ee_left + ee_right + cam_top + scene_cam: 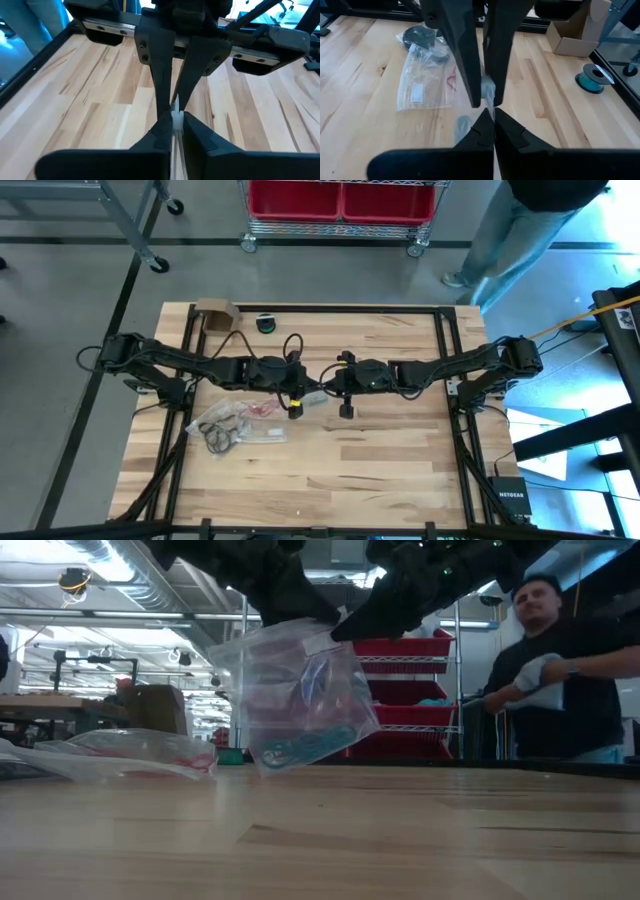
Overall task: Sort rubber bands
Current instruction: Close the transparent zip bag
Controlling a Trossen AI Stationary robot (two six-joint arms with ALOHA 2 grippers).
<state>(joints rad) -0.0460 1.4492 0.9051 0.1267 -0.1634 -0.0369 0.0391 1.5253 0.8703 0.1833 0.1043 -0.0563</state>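
Note:
A clear zip bag (300, 690) hangs between both grippers over the table's middle, with teal rubber bands (295, 750) gathered in its lower corner. My left gripper (297, 408) and right gripper (346, 408) face each other, both shut on the bag's top. Two more clear bags (235, 425) lie flat on the table to the left, one with black rubber bands (417, 35), one with red ones (451, 77). My left gripper pinches the bag's top edge (175, 119) between its two fingers, coming slanting down from the table's left. The bag hangs below the fingers. Whether its lower corner (268, 764) touches the table cannot be told. My right gripper pinches the same top edge (489, 95) between its two fingers, right against the left gripper's fingers (465, 60). It comes slanting down from the table's right. The bag hangs tilted beneath it.
A cardboard box (213, 311) and a teal spool (266, 323) stand by the far edge. A person (560, 670) stands beyond the table's far right corner. Bare wood (400, 470) lies toward the near edge and the right.

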